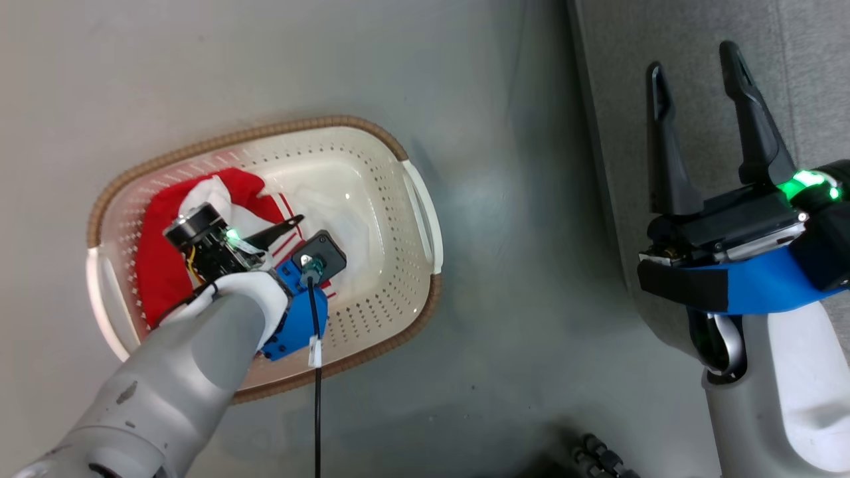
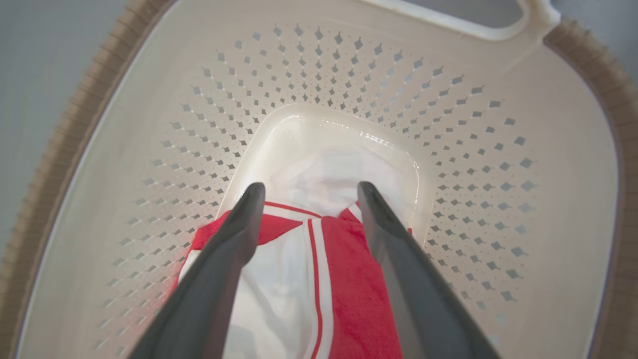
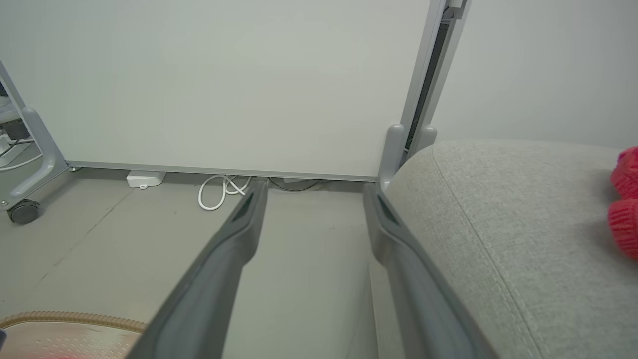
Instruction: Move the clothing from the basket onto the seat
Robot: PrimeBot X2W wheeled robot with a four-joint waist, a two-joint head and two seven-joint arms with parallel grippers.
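Basket (image 1: 372, 199): on the floor (image 1: 524, 318), beside the seat (image 1: 617, 99).
Clothing (image 2: 349, 279): red and white, in the basket; the left wrist view shows its striped trim.
Left end effector (image 2: 310, 192): fingers apart, inside the basket over the clothing.
Right end effector (image 1: 692, 66): fingers apart, gripping nothing, above the seat's edge.
Right wrist view: red knit item (image 3: 625, 204) on the seat.

Head camera faces straight down. Left wrist camera peers closely into the shared basket (image 1: 392, 226); right's looks low across the floor (image 3: 99, 234).
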